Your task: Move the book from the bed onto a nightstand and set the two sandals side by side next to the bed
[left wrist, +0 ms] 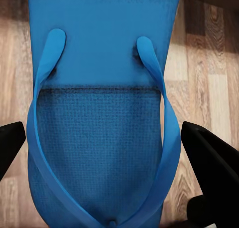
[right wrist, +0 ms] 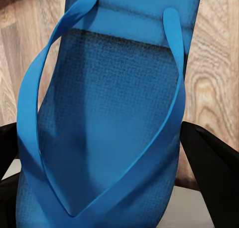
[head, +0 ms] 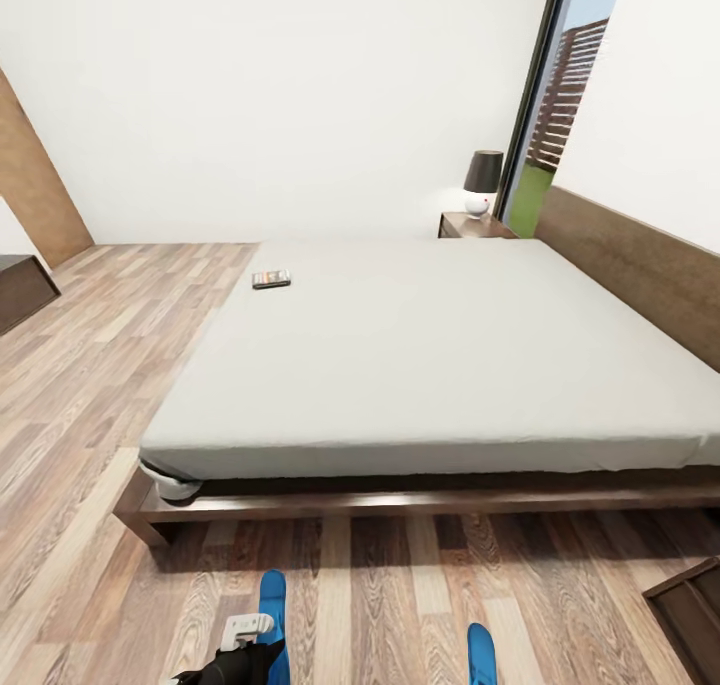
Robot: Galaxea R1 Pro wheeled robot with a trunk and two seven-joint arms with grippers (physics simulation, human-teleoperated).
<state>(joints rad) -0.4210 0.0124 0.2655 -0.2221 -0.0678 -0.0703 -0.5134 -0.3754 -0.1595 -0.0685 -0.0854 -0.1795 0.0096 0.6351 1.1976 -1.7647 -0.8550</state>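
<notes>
Book [head: 271,279] on bed [head: 430,345], lamp [head: 482,181] on nightstand [head: 474,226], each tool's fingers straddling a sandal [left wrist: 102,118], held up off the floor.

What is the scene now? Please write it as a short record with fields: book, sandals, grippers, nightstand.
book: book lies flat on the bed, near a far corner of the mattress
sandals: left sandal and right sandal are held up above the wood floor in front of the bed, apart, straps up
grippers: left gripper straddles the left sandal, fingers spread; right gripper straddles the right sandal, fingers spread
nightstand: nightstand stands beside the headboard, with a lamp on top
</notes>
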